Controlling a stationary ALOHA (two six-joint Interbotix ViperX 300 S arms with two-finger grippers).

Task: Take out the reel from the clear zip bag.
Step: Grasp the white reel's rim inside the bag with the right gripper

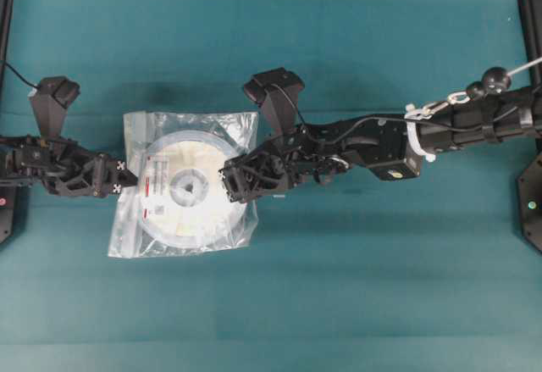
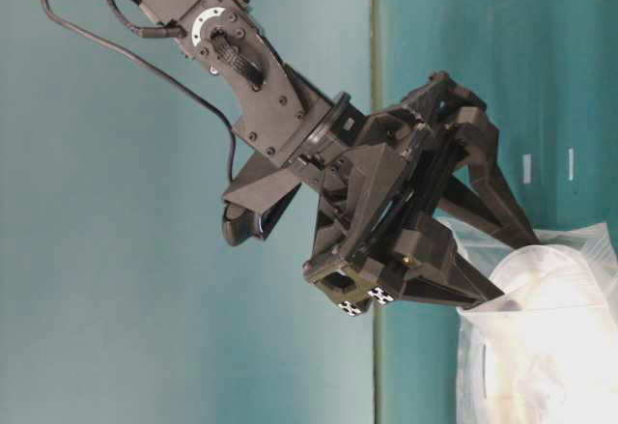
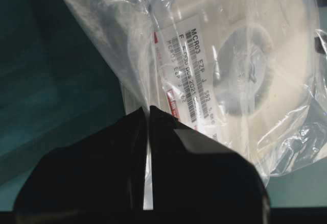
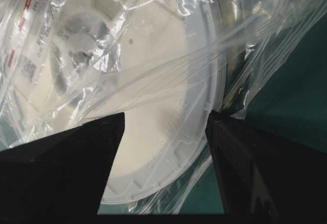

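The clear zip bag [image 1: 135, 232] lies flat on the teal table with the reel [image 1: 188, 187] inside it. The reel is a cream disc with a grey hub [image 3: 240, 71] and a barcode label [image 3: 186, 66] with a red stripe. My left gripper [image 1: 131, 187] is shut on the bag's left edge, and a strip of film shows between its jaws [image 3: 148, 109]. My right gripper [image 1: 229, 182] stands wide open over the reel's right side, its fingertips either side of the reel's rim [image 4: 167, 114]. I cannot tell whether they are inside the bag. At table level its spread fingers [image 2: 519, 271] meet the bag [image 2: 579, 250].
Teal cloth covers the table [image 1: 356, 287]. Black frame posts stand at the left edge [image 1: 5, 16] and the right edge [image 1: 532, 16]. The right arm [image 1: 474, 118] reaches in from the right with a white cable tie and cord on it.
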